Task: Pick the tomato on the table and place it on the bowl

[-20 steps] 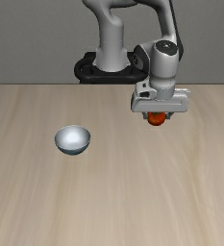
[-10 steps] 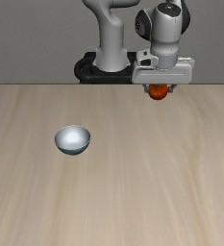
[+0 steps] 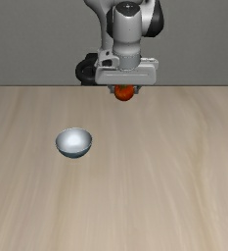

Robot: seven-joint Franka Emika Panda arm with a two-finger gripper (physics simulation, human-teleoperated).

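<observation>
A small red-orange tomato [image 3: 125,93] hangs between the fingers of my gripper [image 3: 125,91], which is shut on it, well above the wooden table [image 3: 164,186] near its far edge. A grey metal bowl [image 3: 74,143] rests on the table at the exterior view's left, lower and to the left of the gripper. Nothing lies inside the bowl.
The robot's black base [image 3: 91,71] stands at the far edge of the table behind the gripper. The wooden surface stretches wide to the front and to the exterior view's right.
The gripper has risen with the tomato and swung toward the exterior view's left, from over the table's right part to near the middle. The bowl has stayed in place.
</observation>
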